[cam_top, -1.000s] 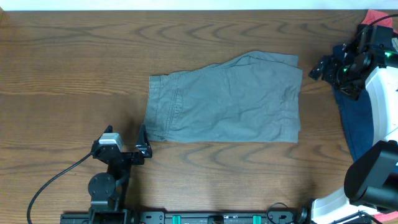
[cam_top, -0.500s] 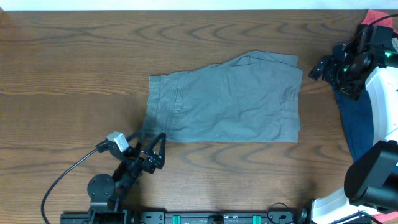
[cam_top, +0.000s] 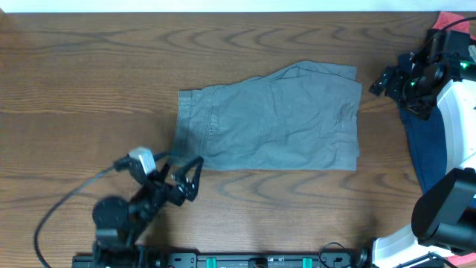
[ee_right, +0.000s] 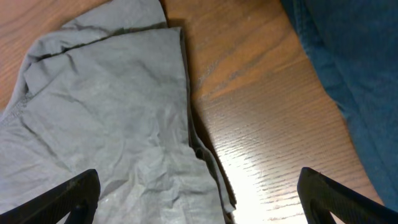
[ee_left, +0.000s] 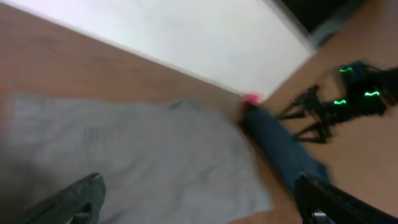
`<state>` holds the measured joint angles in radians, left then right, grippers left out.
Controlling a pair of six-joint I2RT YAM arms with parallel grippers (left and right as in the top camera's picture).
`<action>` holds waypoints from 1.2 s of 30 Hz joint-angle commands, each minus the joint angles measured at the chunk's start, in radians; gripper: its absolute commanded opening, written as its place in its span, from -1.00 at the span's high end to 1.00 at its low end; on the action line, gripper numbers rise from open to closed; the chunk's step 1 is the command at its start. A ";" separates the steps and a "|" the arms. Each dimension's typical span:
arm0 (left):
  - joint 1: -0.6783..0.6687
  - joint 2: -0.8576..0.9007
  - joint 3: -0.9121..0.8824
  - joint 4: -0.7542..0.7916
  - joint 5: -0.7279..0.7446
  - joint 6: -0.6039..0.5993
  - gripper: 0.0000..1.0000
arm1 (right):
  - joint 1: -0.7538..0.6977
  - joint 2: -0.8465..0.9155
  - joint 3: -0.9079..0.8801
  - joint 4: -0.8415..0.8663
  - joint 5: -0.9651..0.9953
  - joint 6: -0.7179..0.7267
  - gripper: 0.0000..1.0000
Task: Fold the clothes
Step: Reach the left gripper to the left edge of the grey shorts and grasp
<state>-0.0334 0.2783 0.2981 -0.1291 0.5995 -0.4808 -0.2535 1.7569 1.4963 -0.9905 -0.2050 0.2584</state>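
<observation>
While both grippers stand with fingers apart and hold nothing, the grey-khaki shorts [cam_top: 271, 119] lie flat at the centre of the frame on the wooden table [cam_top: 89, 74], waistband to the left. My left gripper [cam_top: 190, 179] sits just below the shorts' lower left corner. My right gripper [cam_top: 383, 80] hovers just beside their upper right hem.

I judge the main risk to be a shallow pinch. The hem shows stacked layers, so a finger may catch only the top one and drag the cloth into a bunch. The left wrist view is blurred, which makes aiming harder.

Navy blue shorts [cam_top: 420, 149] lie at the right edge, partly under the right arm. A coral-red piece [cam_top: 450, 18] peeks in at the upper right corner. A cable [cam_top: 67, 197] trails at lower left. Nothing lies on the grey-khaki shorts.
</observation>
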 commanded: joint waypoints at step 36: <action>0.185 1.501 1.009 -0.745 -0.030 0.578 -0.96 | -0.002 -0.001 0.000 -0.001 0.006 -0.012 -0.98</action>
<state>0.1509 1.7443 1.2930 -0.8646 0.5213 0.0402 -0.2535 1.7569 1.4948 -0.9905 -0.2016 0.2581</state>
